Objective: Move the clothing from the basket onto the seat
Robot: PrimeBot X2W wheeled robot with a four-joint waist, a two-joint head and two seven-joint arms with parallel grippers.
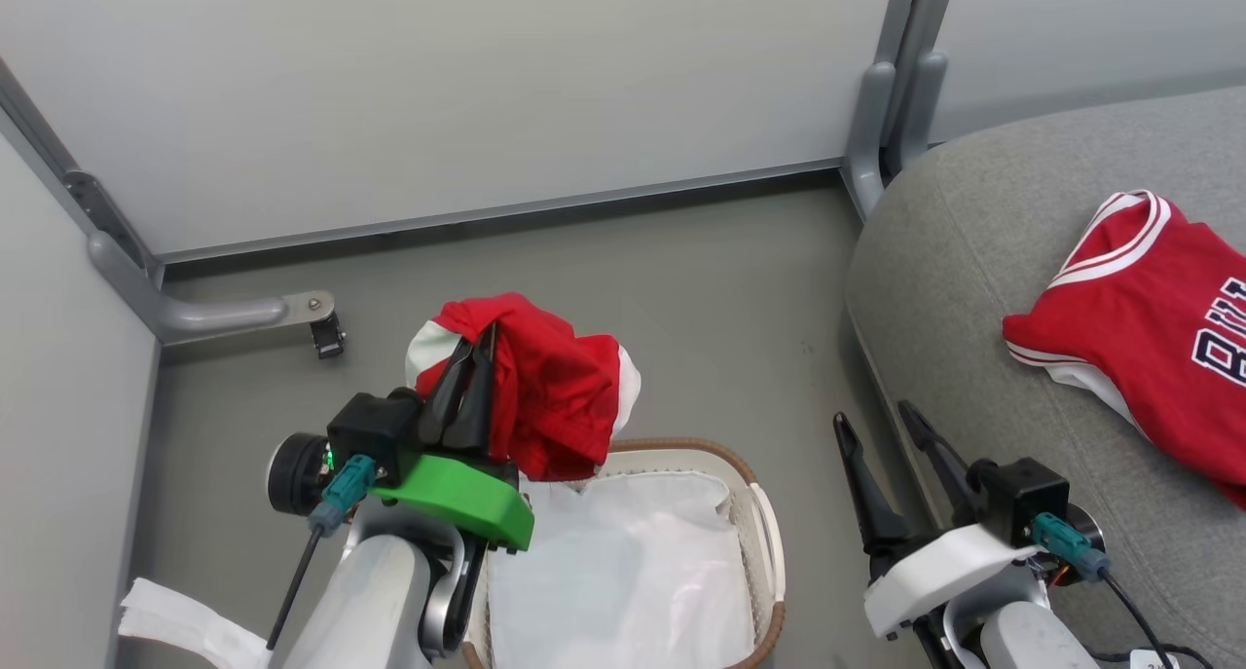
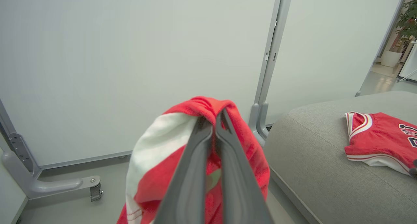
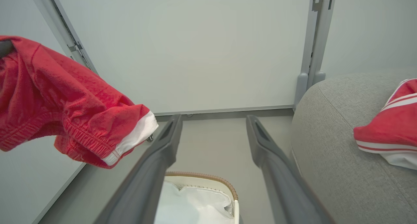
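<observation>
My left gripper [image 1: 484,341] is shut on a red garment with white trim [image 1: 550,396], held up in the air above the far rim of the basket [image 1: 769,528]. Its fingers [image 2: 195,165] pinch the cloth's top fold, and the garment [image 2: 153,158] hangs around them. The same garment [image 3: 65,106] hangs at the left of the right wrist view. Inside the basket [image 3: 208,178] lies the white liner [image 1: 623,572]. The red "BULLS" jersey [image 1: 1158,328] lies spread on the grey seat [image 1: 973,289] at the right. My right gripper [image 1: 876,421] stands open and empty between basket and seat.
Pale partition walls stand behind, with a grey post [image 1: 886,114] at the seat's far corner and a metal foot with a caster [image 1: 311,318] at the left. Grey floor [image 1: 701,309] lies between basket, walls and seat. A white cloth scrap [image 1: 185,625] lies at the lower left.
</observation>
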